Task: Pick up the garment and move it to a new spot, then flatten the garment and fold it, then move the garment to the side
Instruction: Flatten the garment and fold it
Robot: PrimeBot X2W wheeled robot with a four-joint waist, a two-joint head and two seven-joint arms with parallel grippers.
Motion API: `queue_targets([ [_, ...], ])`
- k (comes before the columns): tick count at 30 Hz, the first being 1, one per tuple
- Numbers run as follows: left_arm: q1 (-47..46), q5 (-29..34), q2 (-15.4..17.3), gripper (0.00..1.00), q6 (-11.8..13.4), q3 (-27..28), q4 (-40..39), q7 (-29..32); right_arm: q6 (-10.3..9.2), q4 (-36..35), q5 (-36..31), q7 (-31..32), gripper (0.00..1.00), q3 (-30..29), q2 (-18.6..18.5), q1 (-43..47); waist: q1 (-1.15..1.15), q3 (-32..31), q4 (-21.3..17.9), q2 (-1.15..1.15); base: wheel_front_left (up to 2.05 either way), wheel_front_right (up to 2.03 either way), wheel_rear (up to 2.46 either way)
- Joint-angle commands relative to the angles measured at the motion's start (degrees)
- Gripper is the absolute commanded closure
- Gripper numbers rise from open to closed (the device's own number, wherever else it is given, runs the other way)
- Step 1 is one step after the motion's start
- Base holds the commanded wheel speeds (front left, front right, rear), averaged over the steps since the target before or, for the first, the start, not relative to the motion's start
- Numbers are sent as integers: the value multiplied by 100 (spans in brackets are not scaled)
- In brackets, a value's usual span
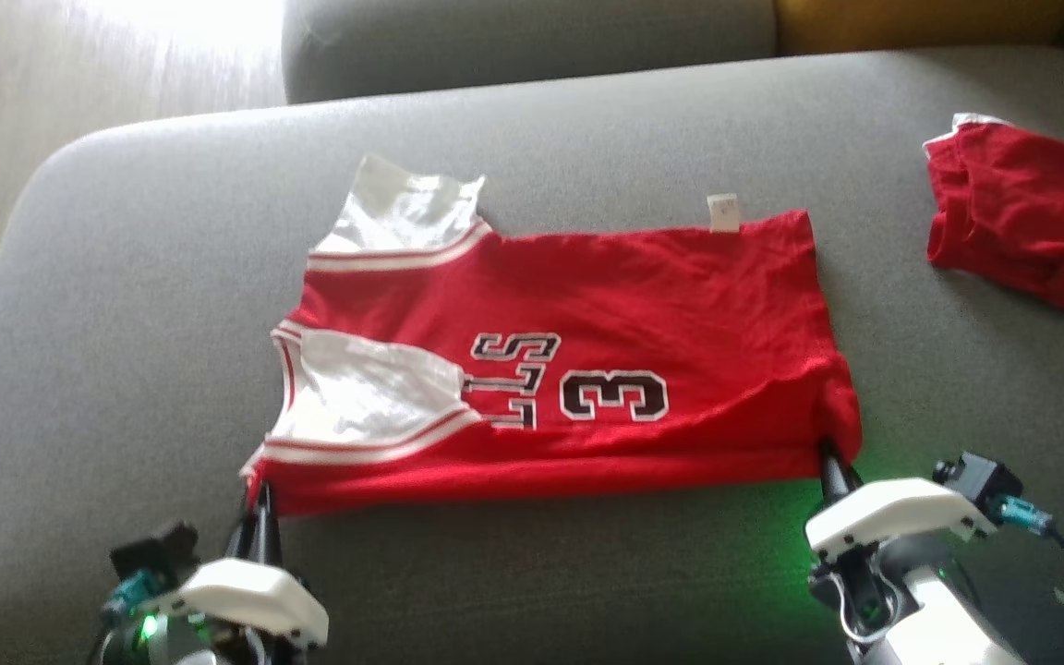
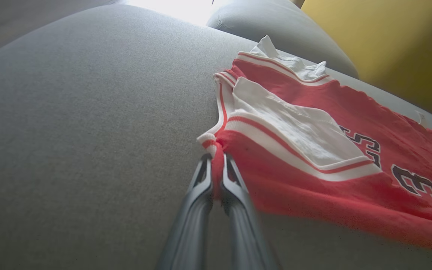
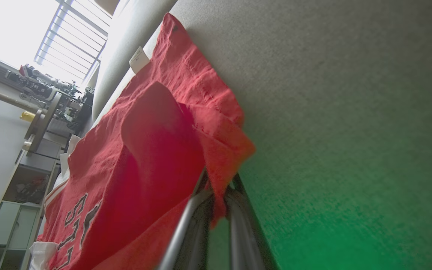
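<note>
The grey sofa cushion (image 1: 126, 277) took up most of my head view, and the red basketball jersey (image 1: 634, 305) lay spread across its middle, turned sideways: shoulders and white armhole lining to the left, hem to the right, the number 3 facing up. It looked mostly flat, with some rumpling at the near right corner. A second red garment (image 1: 1021, 222) sat crumpled at the far right, well apart from the jersey.

Both arms were at the jersey's near edge. The left gripper (image 2: 218, 165) had its fingers drawn together on the striped trim at the near left corner, with cloth pinched between the tips. The right gripper (image 3: 219, 183) was clamped the same way on the near right hem corner, which stood up a little off the cushion. From the blurred right wrist view I couldn't say whether that pinch caught both layers or just the top one.

I judged the jersey light, thin and limp. It would sag between the two grips and drag on the cushion fabric. The corners were the right places to hold. The ribbed trim gave the firmer bite; the plain hem seemed likelier to slip. A small white label (image 1: 722, 211) stuck out from the far edge.
</note>
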Motion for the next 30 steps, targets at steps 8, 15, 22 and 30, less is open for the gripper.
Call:
queue_targets([
  [8, 415, -27, 134, 100, -49, 80, -48, -16, -1, 337, -268, 31, 100, -66, 12, 63, 0, -275, -13, 0, 0, 0, 0],
  [15, 625, -71, 123, 0, 12, -4, -74, 58, -1, 796, -400, 49, 0, -291, 12, 22, 0, -328, 10, 0, 0, 0, 0],
  [22, 695, -44, 168, 0, 134, -48, -269, 156, -1, 1159, -954, -71, 0, -647, -86, -302, 0, -346, 5, 0, 0, 0, 0],
  [30, 561, -73, 226, 0, 352, 205, -962, 24, -1, -206, -2262, -77, 0, -1586, -173, -254, 0, -312, -7, 0, 0, 0, 0],
])
